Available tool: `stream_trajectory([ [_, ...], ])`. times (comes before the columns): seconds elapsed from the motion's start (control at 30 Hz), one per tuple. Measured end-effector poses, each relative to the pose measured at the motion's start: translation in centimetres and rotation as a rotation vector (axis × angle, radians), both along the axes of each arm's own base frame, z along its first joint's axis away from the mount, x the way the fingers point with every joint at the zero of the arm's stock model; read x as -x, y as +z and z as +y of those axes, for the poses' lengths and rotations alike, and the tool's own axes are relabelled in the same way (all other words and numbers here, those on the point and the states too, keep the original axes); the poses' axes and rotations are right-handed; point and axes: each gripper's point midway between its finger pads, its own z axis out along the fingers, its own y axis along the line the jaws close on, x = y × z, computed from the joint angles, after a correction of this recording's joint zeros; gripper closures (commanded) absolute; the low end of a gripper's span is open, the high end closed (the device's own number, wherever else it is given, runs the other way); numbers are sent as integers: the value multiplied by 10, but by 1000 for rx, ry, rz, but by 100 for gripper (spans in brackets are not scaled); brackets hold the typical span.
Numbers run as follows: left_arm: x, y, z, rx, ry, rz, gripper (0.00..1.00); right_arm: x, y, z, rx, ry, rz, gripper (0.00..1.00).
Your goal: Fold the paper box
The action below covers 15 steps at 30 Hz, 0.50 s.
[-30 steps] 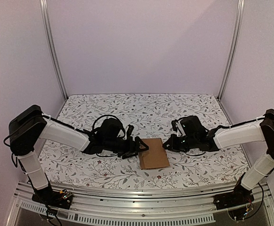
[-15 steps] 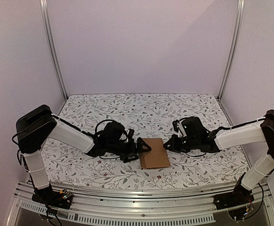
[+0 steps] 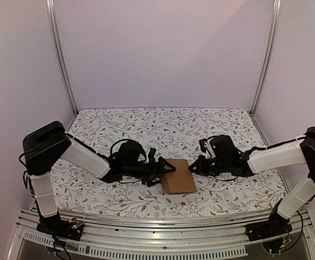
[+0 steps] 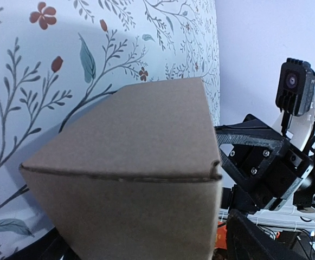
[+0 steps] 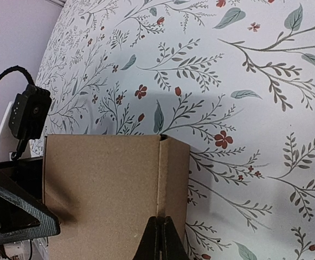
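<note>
The paper box [image 3: 178, 176] is a small brown carton lying on the flowered table between my two grippers. My left gripper [image 3: 160, 173] is open at the box's left side, one finger [image 3: 168, 167] over its top left corner. In the left wrist view the box [image 4: 130, 179] fills the lower middle, with dark finger parts [image 4: 255, 238] showing beside it. My right gripper [image 3: 193, 167] is shut and its tips touch the box's right edge. In the right wrist view its closed tips [image 5: 159, 230] rest on the crease of the box [image 5: 103, 184].
The flowered table cloth [image 3: 162, 127] stretches behind the box to the back wall. Metal posts [image 3: 59, 54] stand at the back corners. The right gripper's body [image 4: 260, 173] shows past the box in the left wrist view, and the left gripper's body [image 5: 11, 216] in the right wrist view.
My left arm has reached further right, bringing its open fingers up to the box's left side. The right gripper and the box have hardly moved.
</note>
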Motion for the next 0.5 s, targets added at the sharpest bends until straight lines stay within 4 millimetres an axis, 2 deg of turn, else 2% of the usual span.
stream_trajectory([
  [0.5,1,5,1,48,15,11,34,0,-2,-2,4,-5,3,100],
])
